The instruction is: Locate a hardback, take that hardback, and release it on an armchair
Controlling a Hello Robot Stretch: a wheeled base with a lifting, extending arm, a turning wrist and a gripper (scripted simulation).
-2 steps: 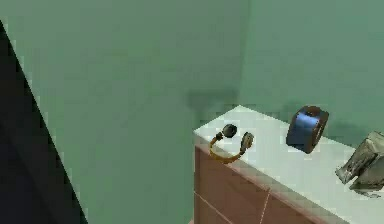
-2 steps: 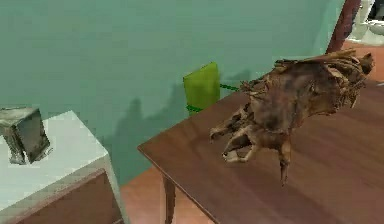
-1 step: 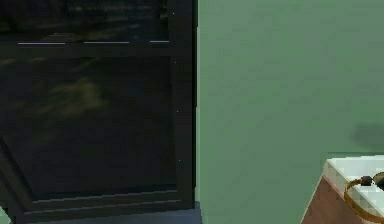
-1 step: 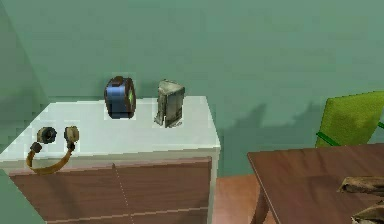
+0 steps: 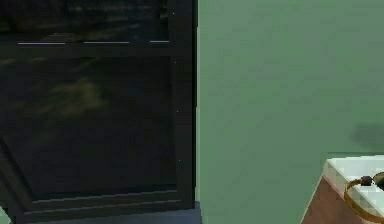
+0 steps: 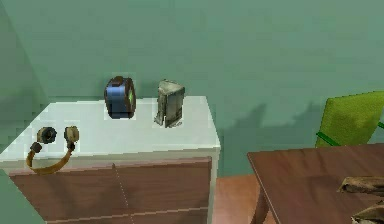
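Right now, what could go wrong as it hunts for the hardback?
The grey upright thing on the dresser may not be a hardback; I cannot tell. A reach for it could knock the blue object beside it. Driving ahead likely meets the dark glass panel.

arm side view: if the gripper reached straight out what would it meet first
Probably the dresser at its right end, or the gap beside the brown table up to the wall; depth unclear.

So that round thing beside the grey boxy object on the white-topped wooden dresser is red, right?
No: the round thing is blue, not red. The arm side view shows it beside the grey boxy object on the white-topped wooden dresser.
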